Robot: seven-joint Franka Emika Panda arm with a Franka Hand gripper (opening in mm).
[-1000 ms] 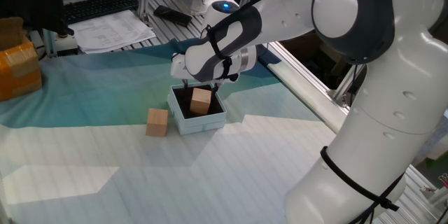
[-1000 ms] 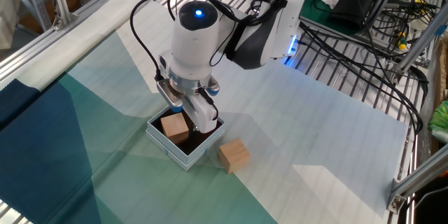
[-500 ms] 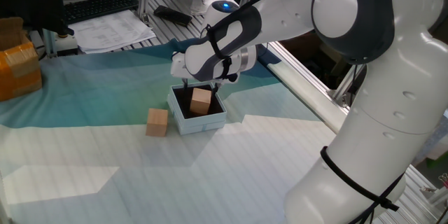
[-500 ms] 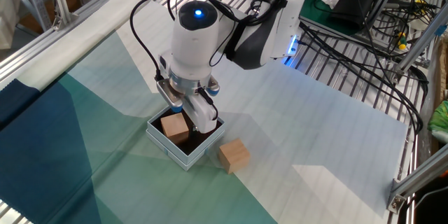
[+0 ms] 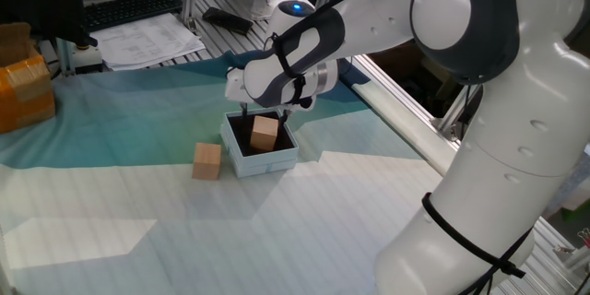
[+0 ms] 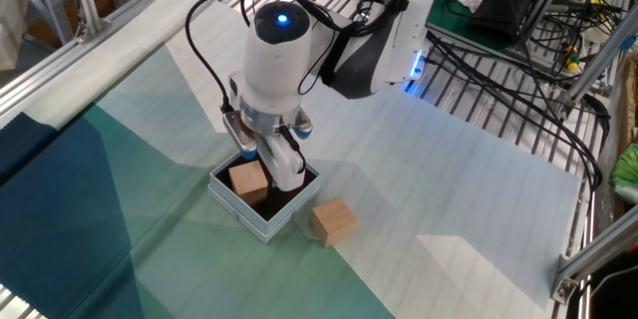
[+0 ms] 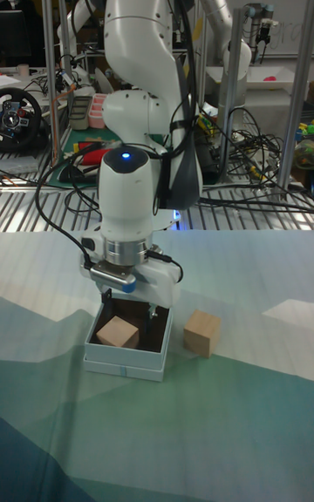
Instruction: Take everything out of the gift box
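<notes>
The gift box, pale outside and dark inside, stands on the cloth with one tan wooden cube in it. In the tall fixed view this cube lies at the box's left side. A second cube rests on the cloth just outside the box. My gripper hangs straight above the box, open, fingertips at about rim height. The fingers stand wider than the inner cube and do not press on it.
An orange-brown taped carton sits at the far left edge. Papers and a keyboard lie behind the cloth. A metal rail runs along the right side, with cables beyond it.
The gripper has stayed still over the box. Both cubes and the box stay where they were.
</notes>
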